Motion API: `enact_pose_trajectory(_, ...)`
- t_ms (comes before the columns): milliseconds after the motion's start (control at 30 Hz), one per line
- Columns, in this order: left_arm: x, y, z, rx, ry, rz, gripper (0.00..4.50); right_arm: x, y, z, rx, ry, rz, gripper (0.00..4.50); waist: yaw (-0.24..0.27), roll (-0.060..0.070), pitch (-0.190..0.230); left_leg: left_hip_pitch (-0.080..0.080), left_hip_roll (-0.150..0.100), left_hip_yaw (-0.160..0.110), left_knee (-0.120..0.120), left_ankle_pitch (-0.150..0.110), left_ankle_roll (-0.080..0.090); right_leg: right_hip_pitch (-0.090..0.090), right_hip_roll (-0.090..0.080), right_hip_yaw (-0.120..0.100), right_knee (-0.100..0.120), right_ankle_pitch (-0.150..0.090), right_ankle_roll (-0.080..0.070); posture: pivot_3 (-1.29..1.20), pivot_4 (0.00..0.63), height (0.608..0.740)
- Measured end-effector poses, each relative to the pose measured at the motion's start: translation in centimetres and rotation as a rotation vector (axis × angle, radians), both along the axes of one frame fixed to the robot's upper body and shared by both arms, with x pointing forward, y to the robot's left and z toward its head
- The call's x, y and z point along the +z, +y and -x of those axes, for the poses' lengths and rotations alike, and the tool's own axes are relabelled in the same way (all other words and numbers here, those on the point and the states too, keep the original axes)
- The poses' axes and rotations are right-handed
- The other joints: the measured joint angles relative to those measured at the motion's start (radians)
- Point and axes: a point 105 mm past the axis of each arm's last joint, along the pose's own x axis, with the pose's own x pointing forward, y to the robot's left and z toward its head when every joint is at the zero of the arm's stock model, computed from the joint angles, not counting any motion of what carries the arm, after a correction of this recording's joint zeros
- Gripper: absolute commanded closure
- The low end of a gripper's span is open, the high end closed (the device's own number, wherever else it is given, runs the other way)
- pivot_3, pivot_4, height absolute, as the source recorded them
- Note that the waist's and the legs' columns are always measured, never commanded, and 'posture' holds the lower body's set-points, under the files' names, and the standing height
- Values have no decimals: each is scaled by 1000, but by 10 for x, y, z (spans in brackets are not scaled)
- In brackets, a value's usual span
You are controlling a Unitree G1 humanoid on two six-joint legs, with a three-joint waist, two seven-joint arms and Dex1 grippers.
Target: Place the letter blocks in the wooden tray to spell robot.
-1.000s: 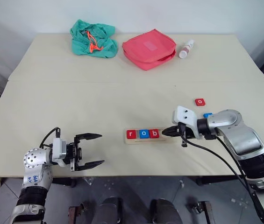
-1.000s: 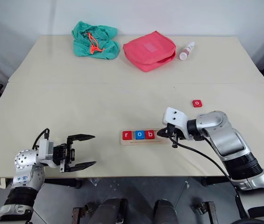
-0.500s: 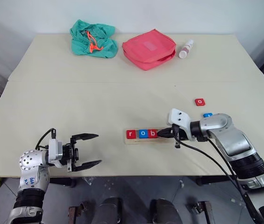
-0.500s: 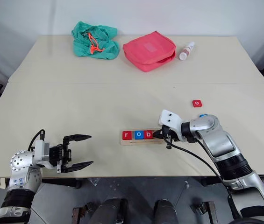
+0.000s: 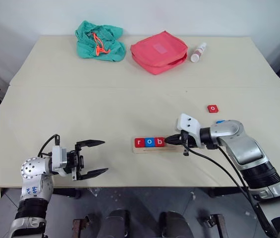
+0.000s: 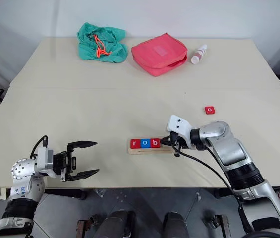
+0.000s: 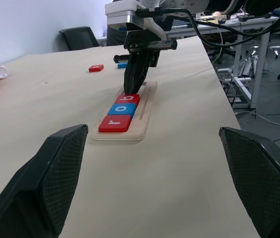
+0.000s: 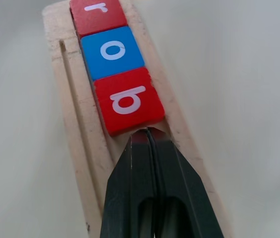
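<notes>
wooden tray point(image 5: 152, 146): near table edge, holds r, o, b blocks point(image 8: 115, 64) | right gripper point(image 8: 147, 133): fingers pressed together, empty, tip at b block's free edge | red o block point(image 5: 212, 108): loose, beyond right arm | left gripper point(image 5: 97, 158): spread wide, empty, well apart

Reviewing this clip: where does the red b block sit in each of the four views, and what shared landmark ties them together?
Left eye view: red b block, just right of centre, third in the wooden tray.
Right eye view, centre, low.
Left wrist view, upper middle.
Right wrist view, centre.
Landmark: the shut right gripper tip at its free edge.
</notes>
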Motion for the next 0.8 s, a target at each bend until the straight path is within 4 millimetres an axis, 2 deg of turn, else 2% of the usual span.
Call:
enact_pose_trajectory(133,2,-2,-5,-7,-4,4,0,12,-11,3,-50,-42,-30,4482,1,0,0,0,0,0,0,0,0,0,0,0,0,0,0,0,150,740)
enact_pose_trajectory(233,2,-4,-9,-10,4,14,0,20,-25,2,-146,-97,-85,3922,2,0,0,0,0,0,0,0,0,0,0,0,0,0,0,0,150,740)
enact_pose_trajectory(400,3,-4,-16,-6,12,19,0,28,-70,1,-396,-217,-157,2258,5,0,0,0,0,0,0,0,0,0,0,0,1,0,0,0,150,740)
enact_pose_trajectory(533,2,-5,-19,-4,18,20,0,15,-108,15,-597,-243,-157,805,4,0,0,0,0,0,-1,0,0,0,0,0,0,0,0,0,150,740)
enact_pose_trajectory(600,1,-4,-21,1,25,23,0,6,-119,23,-674,-244,-169,125,4,0,0,1,0,1,-1,0,0,1,0,0,1,0,0,0,150,740)
enact_pose_trajectory(800,1,-5,-22,0,28,28,0,-4,-140,38,-864,-236,-263,54,2,0,0,2,0,2,-1,0,0,1,0,1,1,0,0,0,150,740)
